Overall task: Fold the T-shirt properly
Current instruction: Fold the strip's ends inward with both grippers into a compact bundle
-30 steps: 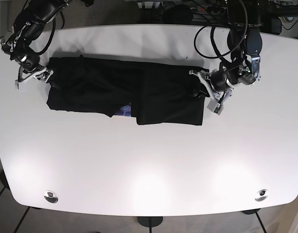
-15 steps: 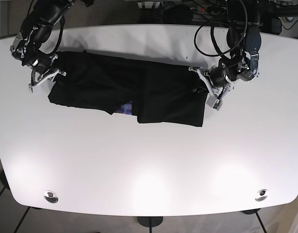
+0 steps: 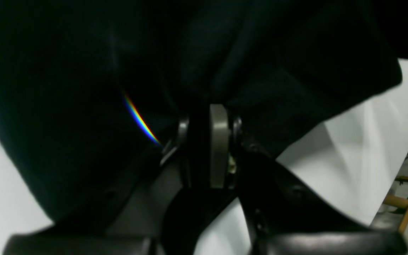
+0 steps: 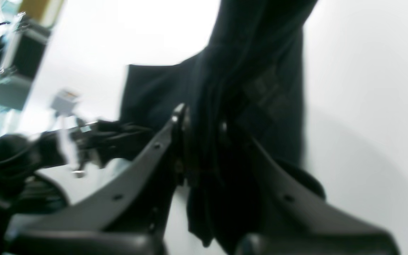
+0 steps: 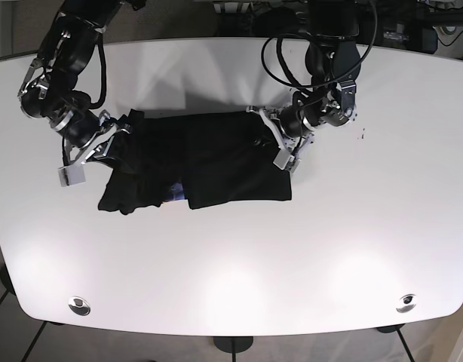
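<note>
The black T-shirt [image 5: 209, 162] lies bunched across the middle of the white table [image 5: 231, 271], with a bit of blue print [image 5: 175, 194] showing at its front edge. My left gripper [image 5: 273, 136] is at the shirt's right end. In the left wrist view that gripper [image 3: 205, 109] is shut on a fold of black cloth [image 3: 119, 71]. At the shirt's left end, my right gripper [image 5: 117, 137] is lifted high above the table. The right wrist view shows it [image 4: 202, 117] shut on gathered black fabric [image 4: 260, 71], which hangs down between the fingers.
Two metal fittings [image 5: 79, 305] [image 5: 405, 303] sit near the table's front corners. Cables and equipment [image 5: 322, 15] crowd the back edge. Bare white tabletop [image 5: 216, 249] stretches in front of the shirt. The other arm [image 4: 66, 145] shows blurred in the right wrist view.
Both grippers have moved inward toward each other, each carrying its end of the shirt. The shirt is now shorter across the table and more bunched, sitting slightly nearer the front.
</note>
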Tool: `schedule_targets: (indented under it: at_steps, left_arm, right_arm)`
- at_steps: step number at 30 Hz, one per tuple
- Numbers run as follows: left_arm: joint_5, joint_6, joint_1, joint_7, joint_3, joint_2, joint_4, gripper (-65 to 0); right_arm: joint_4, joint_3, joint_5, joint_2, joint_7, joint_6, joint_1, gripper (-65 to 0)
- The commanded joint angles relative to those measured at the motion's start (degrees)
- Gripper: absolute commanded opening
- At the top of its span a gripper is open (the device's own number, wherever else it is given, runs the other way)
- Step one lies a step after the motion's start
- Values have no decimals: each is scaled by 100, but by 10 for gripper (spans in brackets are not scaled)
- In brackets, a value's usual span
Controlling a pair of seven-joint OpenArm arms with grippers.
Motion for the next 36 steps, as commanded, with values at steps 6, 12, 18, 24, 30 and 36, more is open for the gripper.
schedule_targets:
  at_steps: [6,12,18,24,30,36]
  left_arm:
    - [420,42,38,311,306,43,-6,-589]
    - [420,51,38,311,350,34,-15,-589]
    - [385,34,38,92,350,69,3,-589]
    - [367,16,73,-286,341,69,3,-590]
    - [-503,7,82,-392,323,8,12,-593]
    - [-1655,42,530,-1201,244,-731,636,-593]
  right_arm:
    - [90,-1005,84,-450,146,61,482,-631]
    - [-77,-1946,-891,-925,155,69,772,-631]
    - [-860,-2429,-979,-1101,340,69,1018,-631]
    - [-1669,-2966,-979,-1083,938,17,1185,-631]
    - [-2530,-3106,-979,-1092,1166,8,1493,-629]
    - [-2671,-3115,-979,-1119,1166,8,1520,-479]
